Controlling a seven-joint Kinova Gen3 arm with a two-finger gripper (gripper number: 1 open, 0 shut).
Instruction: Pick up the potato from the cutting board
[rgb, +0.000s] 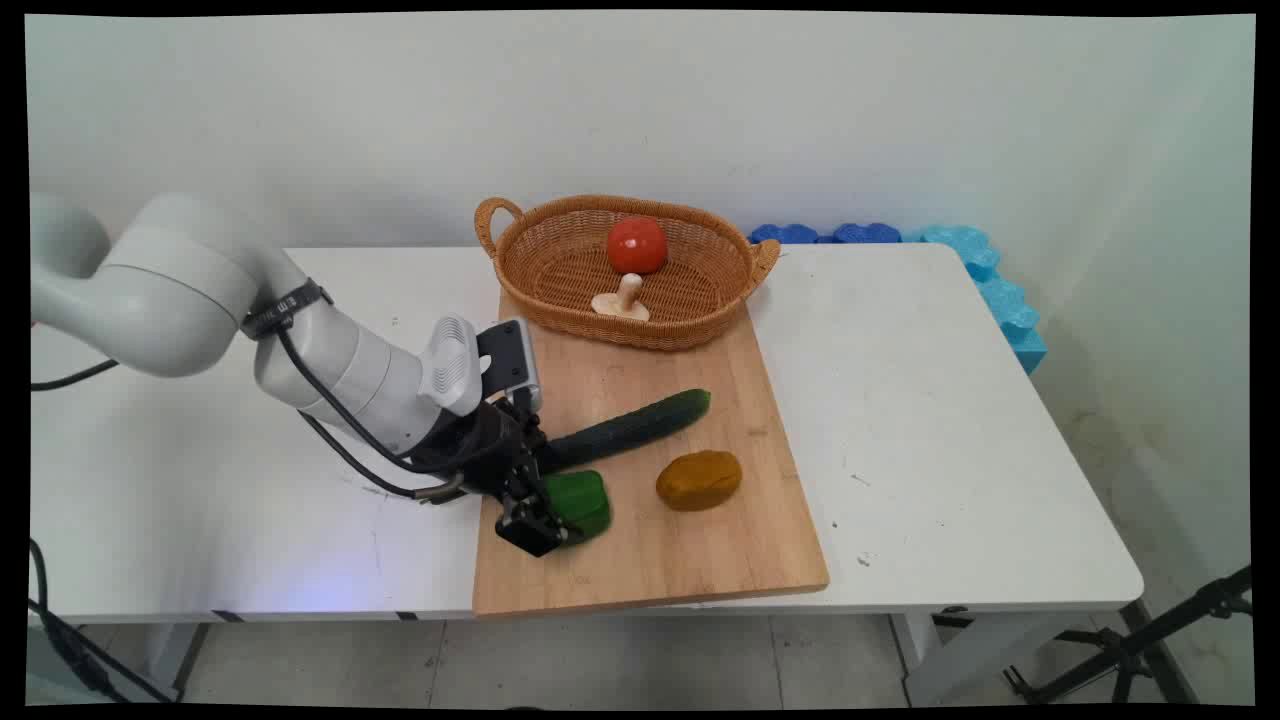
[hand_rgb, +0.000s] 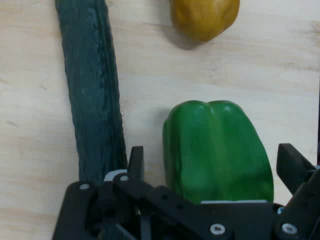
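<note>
A green bell pepper (hand_rgb: 217, 150) lies on the wooden cutting board (rgb: 700, 540), and my gripper (hand_rgb: 215, 165) is low over it, open, with one finger on each side of the pepper. In the main view the gripper (rgb: 545, 510) covers the left part of the pepper (rgb: 582, 500). A dark green cucumber (rgb: 630, 428) lies just beyond it, also seen as the cucumber (hand_rgb: 92, 95) to the left in the hand view. A brownish-yellow potato (rgb: 699, 479) rests to the pepper's right, and the potato (hand_rgb: 204, 17) shows at the hand view's top.
A wicker basket (rgb: 520, 240) stands at the board's far end with a red tomato (rgb: 637, 245) and a pale mushroom (rgb: 623, 298) inside. Blue foam pieces (rgb: 985, 275) line the table's far right edge. A black stand (rgb: 1150, 640) is on the floor at right.
</note>
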